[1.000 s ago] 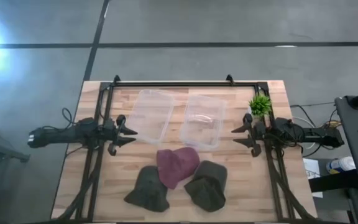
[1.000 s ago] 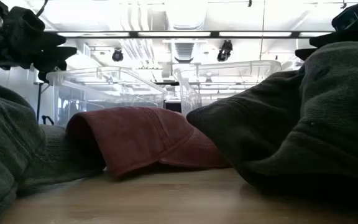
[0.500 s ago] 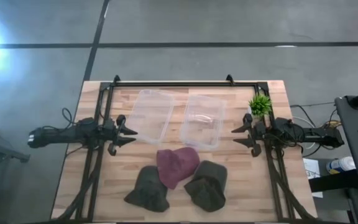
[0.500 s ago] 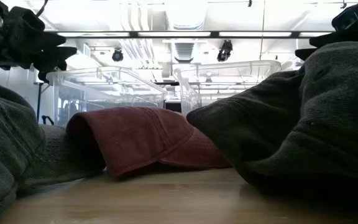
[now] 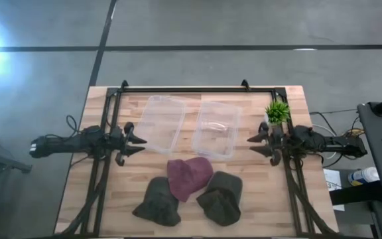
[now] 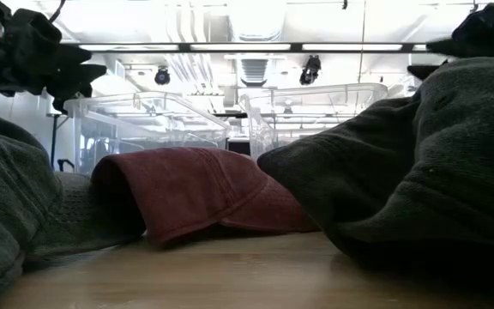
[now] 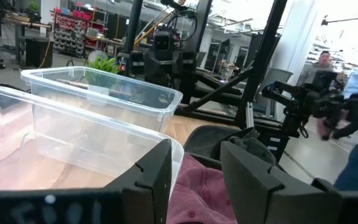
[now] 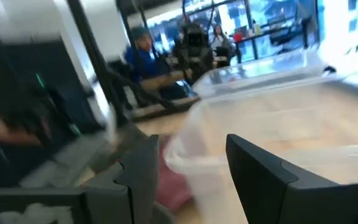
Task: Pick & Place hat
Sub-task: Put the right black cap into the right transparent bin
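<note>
Three hats lie near the table's near edge. A dark red hat point(image 5: 189, 177) point(image 6: 187, 193) sits in the middle, its edges overlapping a dark grey-green hat point(image 5: 158, 202) on its left and another point(image 5: 221, 197) point(image 6: 418, 163) on its right. My left gripper point(image 5: 140, 141) point(image 7: 196, 168) hovers open, left of the left clear bin point(image 5: 163, 123). My right gripper point(image 5: 252, 144) point(image 8: 191, 168) hovers open, right of the right clear bin point(image 5: 216, 127). Both point inward at the bins, and neither touches a hat.
The two clear plastic bins stand side by side in the table's middle, beyond the hats. A small green plant point(image 5: 277, 111) stands near the far right corner, just behind my right arm. A black frame runs along the far edge and both sides. People show in the room beyond.
My right gripper has started moving: in the low view it sits a little higher than before. The hats, the bins and my left arm have stayed where they were.
</note>
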`<act>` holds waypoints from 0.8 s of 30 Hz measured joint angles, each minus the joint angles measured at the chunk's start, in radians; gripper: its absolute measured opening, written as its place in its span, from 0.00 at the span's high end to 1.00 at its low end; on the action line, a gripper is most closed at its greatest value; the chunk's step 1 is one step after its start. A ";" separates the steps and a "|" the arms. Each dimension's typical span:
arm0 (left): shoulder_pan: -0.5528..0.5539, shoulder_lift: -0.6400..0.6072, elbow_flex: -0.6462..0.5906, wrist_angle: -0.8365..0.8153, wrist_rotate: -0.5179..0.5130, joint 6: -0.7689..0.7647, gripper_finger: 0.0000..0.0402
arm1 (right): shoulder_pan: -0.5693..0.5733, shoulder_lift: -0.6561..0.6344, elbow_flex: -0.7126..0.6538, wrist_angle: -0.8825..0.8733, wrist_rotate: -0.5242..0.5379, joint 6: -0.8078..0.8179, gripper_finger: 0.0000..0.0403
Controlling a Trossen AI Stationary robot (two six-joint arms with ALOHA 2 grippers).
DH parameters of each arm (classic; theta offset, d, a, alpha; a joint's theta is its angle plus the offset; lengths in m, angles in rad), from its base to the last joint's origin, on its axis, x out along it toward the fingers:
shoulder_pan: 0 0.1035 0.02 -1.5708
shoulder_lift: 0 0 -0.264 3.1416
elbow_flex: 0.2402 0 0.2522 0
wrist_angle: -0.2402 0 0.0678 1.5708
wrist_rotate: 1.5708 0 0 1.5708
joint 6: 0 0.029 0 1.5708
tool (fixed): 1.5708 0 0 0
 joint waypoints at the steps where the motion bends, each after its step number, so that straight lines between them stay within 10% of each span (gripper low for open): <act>1: 0.000 0.000 -0.001 0.018 -0.022 -0.014 0.67 | 0.000 0.000 0.000 0.028 0.000 0.095 0.55; 8: 0.001 0.002 0.000 0.413 -0.161 -0.656 0.67 | 0.000 0.001 0.000 0.258 0.136 0.714 0.55; 14: 0.001 0.002 0.000 0.564 -0.224 -0.677 0.67 | 0.002 0.005 0.000 0.332 0.385 0.651 0.55; 18: 0.002 0.002 0.000 0.575 -0.248 -0.715 0.67 | 0.026 0.061 0.002 0.434 0.232 0.769 0.55; 24: 0.002 0.002 0.000 0.573 -0.171 -0.754 0.67 | 0.153 0.259 0.205 -0.310 0.036 1.150 0.60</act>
